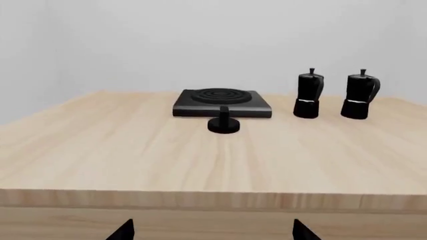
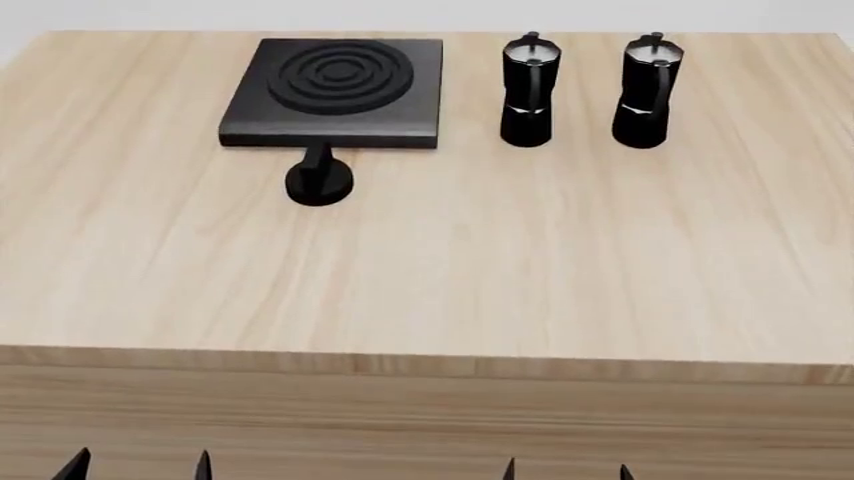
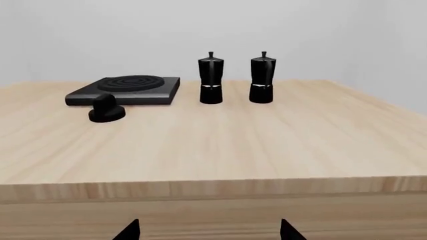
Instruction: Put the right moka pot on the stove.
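Observation:
The right moka pot [image 2: 647, 90] stands upright at the far right of the wooden table, black with a silvery lid; it also shows in the left wrist view [image 1: 360, 94] and the right wrist view [image 3: 262, 78]. The stove [image 2: 336, 90] lies flat at the far left-centre, also in the left wrist view [image 1: 221, 103] and the right wrist view [image 3: 127, 89]. My left gripper [image 2: 136, 467] and right gripper [image 2: 566, 470] are open and empty, below the table's front edge; only their fingertips show. They also appear in the left wrist view [image 1: 212, 231] and the right wrist view [image 3: 209, 230].
A second, identical moka pot [image 2: 529, 90] stands between the stove and the right pot. A black oval knob [image 2: 319, 178] sits just in front of the stove. The table's front edge [image 2: 427, 362] runs across between the grippers and the objects.

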Motion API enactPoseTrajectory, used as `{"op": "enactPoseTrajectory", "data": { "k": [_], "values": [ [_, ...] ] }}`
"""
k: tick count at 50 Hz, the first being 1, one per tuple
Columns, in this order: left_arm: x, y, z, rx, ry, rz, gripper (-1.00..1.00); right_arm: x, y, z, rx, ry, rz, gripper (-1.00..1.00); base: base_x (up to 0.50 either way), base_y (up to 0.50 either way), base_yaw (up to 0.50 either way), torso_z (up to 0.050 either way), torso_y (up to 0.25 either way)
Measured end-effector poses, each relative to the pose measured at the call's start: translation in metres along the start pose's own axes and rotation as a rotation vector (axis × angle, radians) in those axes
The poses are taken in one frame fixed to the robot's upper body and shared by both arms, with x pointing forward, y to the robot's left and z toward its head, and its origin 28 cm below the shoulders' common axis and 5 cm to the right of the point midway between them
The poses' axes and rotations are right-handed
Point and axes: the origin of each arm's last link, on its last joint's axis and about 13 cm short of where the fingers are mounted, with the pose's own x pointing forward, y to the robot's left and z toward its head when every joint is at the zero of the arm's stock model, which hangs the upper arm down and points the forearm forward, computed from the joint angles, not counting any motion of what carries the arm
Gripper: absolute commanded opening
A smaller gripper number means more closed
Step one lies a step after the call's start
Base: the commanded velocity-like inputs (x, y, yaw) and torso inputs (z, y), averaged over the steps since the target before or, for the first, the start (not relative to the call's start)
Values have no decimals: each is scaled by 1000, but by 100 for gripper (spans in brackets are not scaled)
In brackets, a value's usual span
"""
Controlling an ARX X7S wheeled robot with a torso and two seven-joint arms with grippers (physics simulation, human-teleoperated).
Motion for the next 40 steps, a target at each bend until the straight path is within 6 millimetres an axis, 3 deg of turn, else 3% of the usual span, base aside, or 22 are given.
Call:
{"op": "enactPoseTrajectory", "data": {
  "k": [17, 40],
  "values": [
    [0, 0, 0, -7, -6, 2, 100, 1, 0, -2, -2, 1, -5, 100, 0, 0, 0, 8, 9],
    [-1, 0, 1, -15, -16, 1, 100, 1, 0, -3, -6, 6, -4, 100, 235, 0, 0, 0, 0]
  ]
}}
